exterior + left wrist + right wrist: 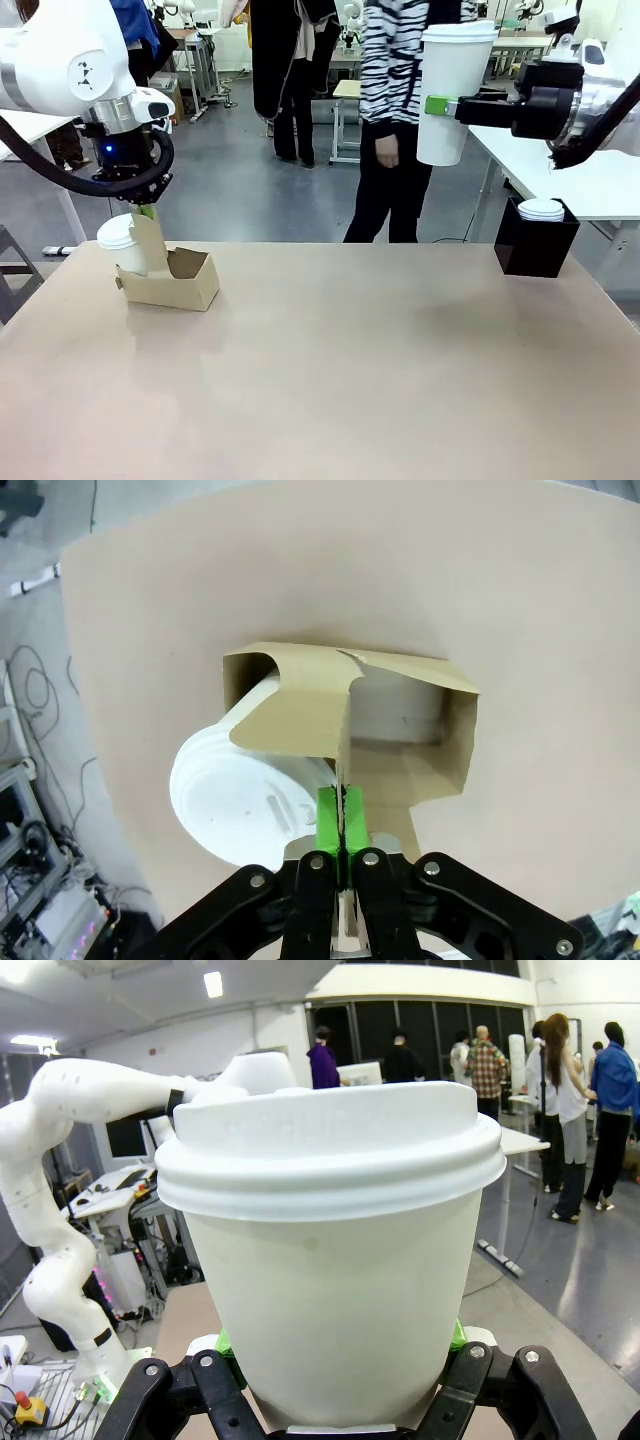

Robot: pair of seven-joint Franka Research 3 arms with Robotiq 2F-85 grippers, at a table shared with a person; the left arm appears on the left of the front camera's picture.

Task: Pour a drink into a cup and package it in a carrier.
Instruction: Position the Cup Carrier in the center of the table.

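The brown cardboard carrier (185, 283) (410, 735) stands at the table's left. A lidded white cup (122, 243) (235, 790) sits in its left slot, and the right slot is empty. My left gripper (146, 211) (341, 815) comes down from above and is shut on the carrier's upright handle panel. High above the table's right side, my right gripper (437, 105) (340, 1342) is shut on a second lidded white cup (456, 85) (330, 1250), held upright by its sides. The drink is hidden.
A black box (538, 250) with a stack of white lids (541, 209) stands at the far right of the tan table (350, 380). A person in a striped top (395, 70) stands beyond the far edge, close to the raised cup.
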